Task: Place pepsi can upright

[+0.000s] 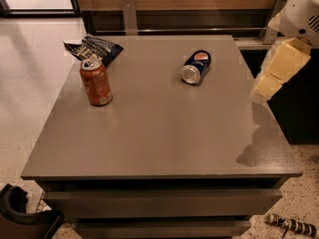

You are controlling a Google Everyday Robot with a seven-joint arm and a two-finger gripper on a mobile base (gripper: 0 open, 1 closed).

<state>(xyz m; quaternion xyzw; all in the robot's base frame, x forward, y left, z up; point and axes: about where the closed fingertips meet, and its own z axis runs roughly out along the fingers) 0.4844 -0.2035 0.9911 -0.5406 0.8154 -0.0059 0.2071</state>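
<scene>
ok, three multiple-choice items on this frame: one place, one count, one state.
1. Where is the gripper?
A) by the right edge of the table
B) over the table's middle
C) by the table's left edge

2. How many cans stand or lie on the table?
A) one
B) two
C) three

3. What state is the pepsi can in?
A) upright
B) on its side
C) held in the air

Answers:
1 A: it hangs at the right rim, apart from both cans.
2 B: the pepsi can and the orange can.
3 B: its silver end faces the camera.
</scene>
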